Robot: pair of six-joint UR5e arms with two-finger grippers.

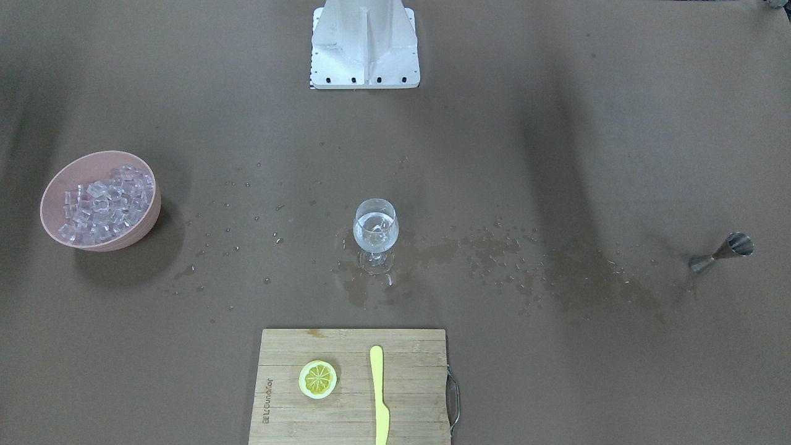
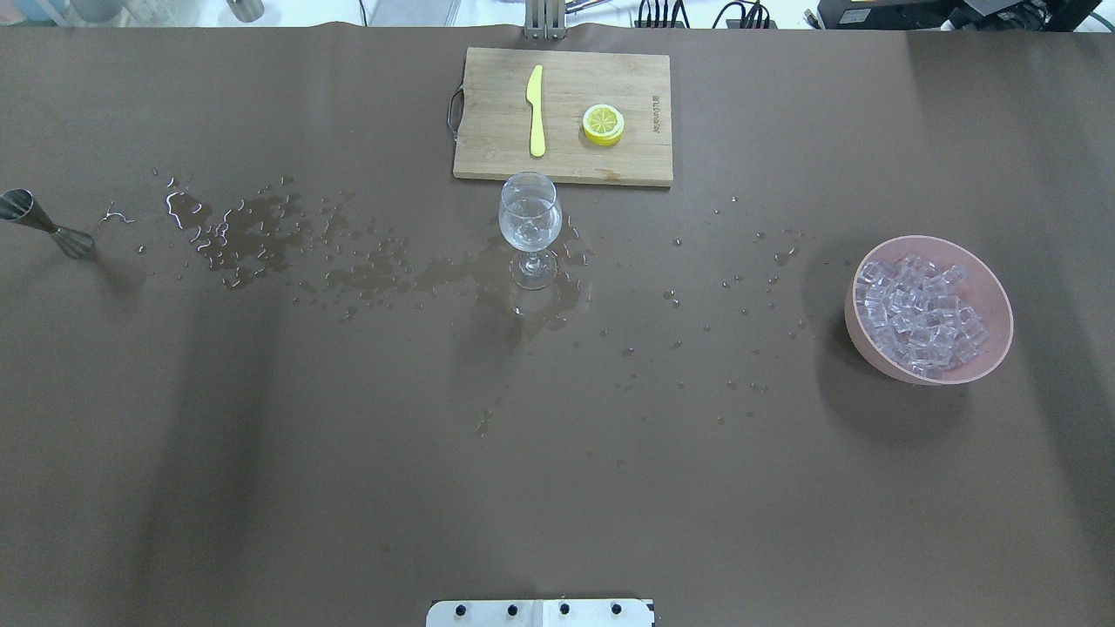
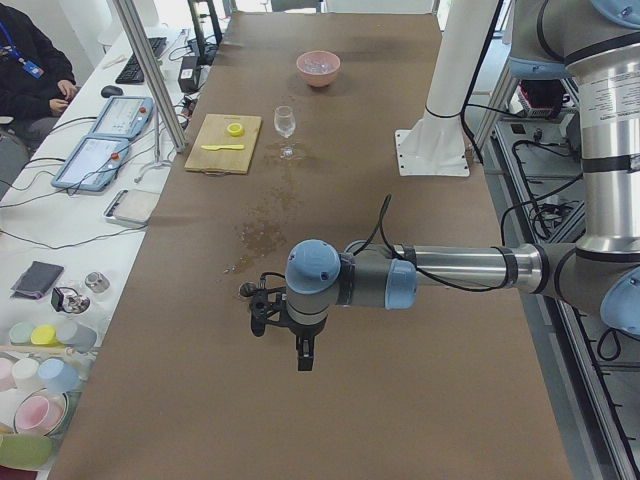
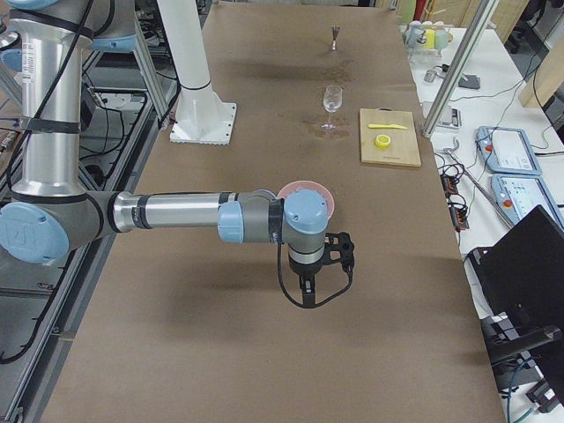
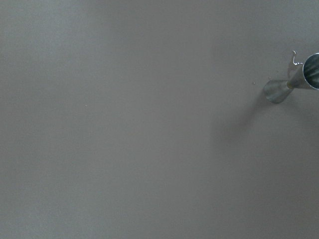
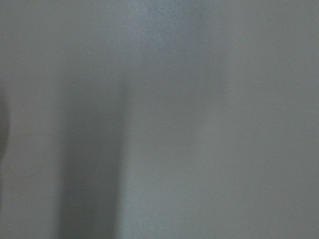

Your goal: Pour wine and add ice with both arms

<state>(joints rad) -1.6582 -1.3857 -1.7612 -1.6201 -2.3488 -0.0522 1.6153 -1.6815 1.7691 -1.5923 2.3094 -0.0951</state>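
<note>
Far to the robot's left, the left gripper [image 3: 303, 352] hangs over bare table [image 2: 348, 488]. It shows only in the side view, so I cannot tell whether its jaws are apart or together. A steel jigger [image 2: 48, 228] stands near the table's left end. It looks light, hard and probably slick from the wet, and its narrow waist seems the best place to grip.

A trail of spilled drops [image 2: 261, 235] runs from there to the glass [image 2: 530, 228] at the middle. The wine [image 2: 529, 219], a small clear pool, sits in the glass bowl. I cannot tell whether a cube lies in it. The glass is likely fragile and top-heavy on a thin stem, with its foot in a puddle, so it could slide.

Behind the glass lies a cutting board [image 2: 496, 157] with a yellow knife [image 2: 536, 109] and a lemon slice [image 2: 603, 124]. A brand is burned along the board's edge, too small to read surely.

To the right, the ice [image 2: 919, 315] is heaped in a pink bowl [image 2: 858, 335]. The cubes look small, hard and slippery, best pinched on two flat faces from the top of the heap.

The right gripper [image 4: 307, 291] hangs over the table near the bowl, and its jaws cannot be judged either.
</note>
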